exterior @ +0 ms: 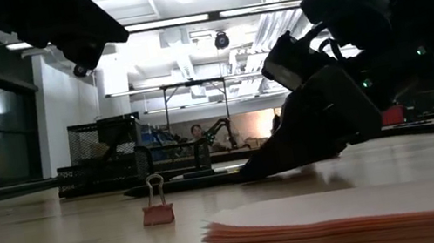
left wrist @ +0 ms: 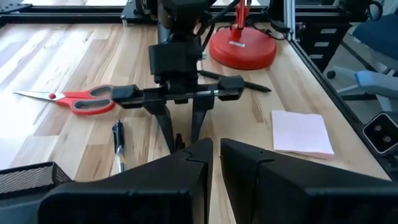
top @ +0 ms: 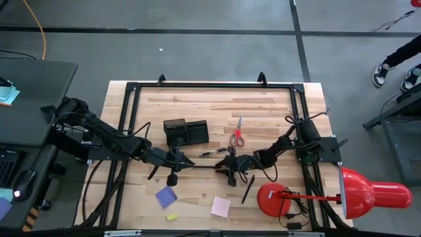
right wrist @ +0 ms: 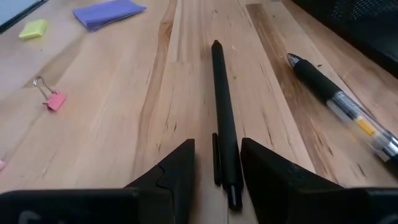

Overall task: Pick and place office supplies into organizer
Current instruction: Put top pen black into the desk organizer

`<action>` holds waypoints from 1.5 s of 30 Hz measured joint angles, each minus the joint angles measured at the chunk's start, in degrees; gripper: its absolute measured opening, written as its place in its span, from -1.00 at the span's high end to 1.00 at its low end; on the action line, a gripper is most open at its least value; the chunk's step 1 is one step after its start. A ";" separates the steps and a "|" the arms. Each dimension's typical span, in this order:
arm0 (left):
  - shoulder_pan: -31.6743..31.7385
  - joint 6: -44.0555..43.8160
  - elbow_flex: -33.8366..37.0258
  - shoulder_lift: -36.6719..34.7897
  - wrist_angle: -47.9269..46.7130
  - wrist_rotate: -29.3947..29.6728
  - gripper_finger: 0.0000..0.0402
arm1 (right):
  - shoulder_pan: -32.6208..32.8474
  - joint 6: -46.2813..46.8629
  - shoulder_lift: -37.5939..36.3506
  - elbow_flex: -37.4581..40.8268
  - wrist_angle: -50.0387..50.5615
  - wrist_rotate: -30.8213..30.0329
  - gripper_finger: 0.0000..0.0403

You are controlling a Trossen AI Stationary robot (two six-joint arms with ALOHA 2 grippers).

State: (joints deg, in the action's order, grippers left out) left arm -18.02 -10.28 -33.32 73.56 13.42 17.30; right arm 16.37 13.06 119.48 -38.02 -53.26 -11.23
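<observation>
Pens first: I see a black pen (right wrist: 225, 130) lying flat on the table (top: 263, 108), mid-table, w/ the right gripper (right wrist: 217, 163) set down over its near end, one finger each side, jaws partly open, not clamped on it as far as I can tell. A second pen w/ a clear barrel (right wrist: 345, 106) lies just beside it, nearer the organizer (top: 186, 131). Left gripper (left wrist: 215, 163) sits raised, facing the right one across the black pen, jaws shut, nothing in them. Scissors (top: 237, 133) lie right of the organizer, apart from it. Another pen (top: 248, 188) lies near the lamp base (top: 272, 197). Purple pad (top: 166, 196), yellow eraser (top: 172, 216) and pink pad (top: 221, 207) sit along the near edge. Small pink binder clip (right wrist: 50, 95) stands on the wood by the purple pad.
</observation>
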 joint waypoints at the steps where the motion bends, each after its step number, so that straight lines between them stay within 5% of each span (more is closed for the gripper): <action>1: 0.00 0.00 0.00 0.00 -0.09 0.00 0.88 | -0.19 0.21 0.38 0.06 0.01 0.18 0.40; 9: 0.00 0.00 0.00 0.00 0.01 -0.06 0.88 | -0.39 -0.03 2.57 0.04 -2.02 1.42 0.90; 22: 0.00 -0.05 0.02 0.00 -1.68 -0.09 0.88 | 1.29 -5.42 2.16 0.37 -8.33 3.81 0.97; 45: 0.00 -0.73 0.02 1.40 -7.18 1.87 0.88 | 3.10 -12.99 -1.17 0.35 -11.85 -0.85 0.97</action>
State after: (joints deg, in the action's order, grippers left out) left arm -18.02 -11.01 -33.30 74.96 6.23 19.17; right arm 19.47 0.07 118.30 -37.67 -65.11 -12.09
